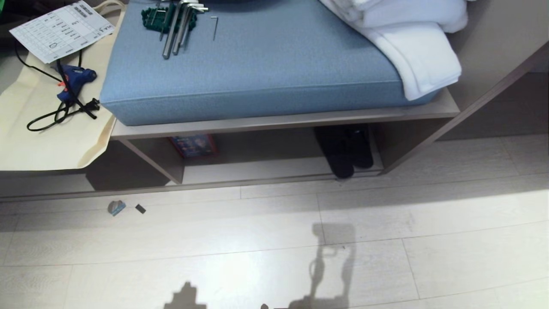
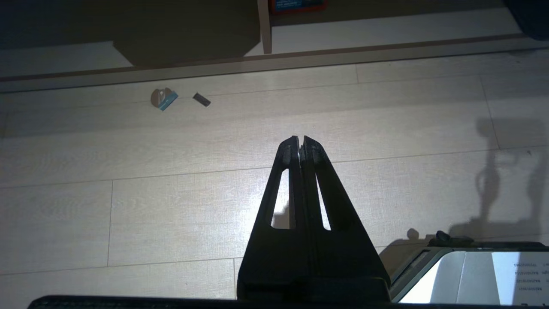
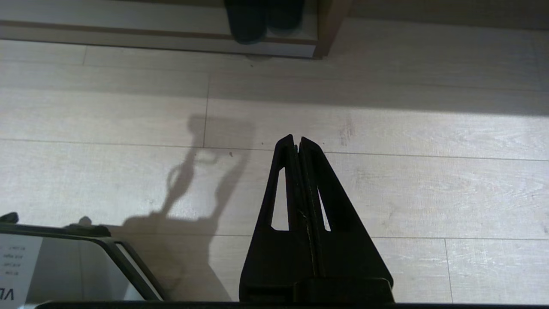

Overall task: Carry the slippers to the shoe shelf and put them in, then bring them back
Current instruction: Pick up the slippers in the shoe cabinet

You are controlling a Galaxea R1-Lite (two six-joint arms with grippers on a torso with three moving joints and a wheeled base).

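Note:
The black slippers (image 1: 345, 151) lie side by side inside the shoe shelf (image 1: 274, 169), at its right end under the blue seat cushion (image 1: 253, 64); their heels reach the cubby's front lip. The right wrist view shows the slippers (image 3: 261, 19) far ahead across bare floor. My right gripper (image 3: 297, 140) hangs over the floor, shut and empty. My left gripper (image 2: 300, 141) is likewise shut on nothing above the floorboards. Neither arm appears in the head view, only their shadows on the floor.
On the cushion lie hex keys (image 1: 178, 25) and white folded towels (image 1: 411, 38). A blue glue gun (image 1: 73, 81) with cord rests on a cream bag at the left. A red-blue box (image 1: 193, 145) stands in the cubby. Two small scraps (image 1: 116, 207) lie on the floor.

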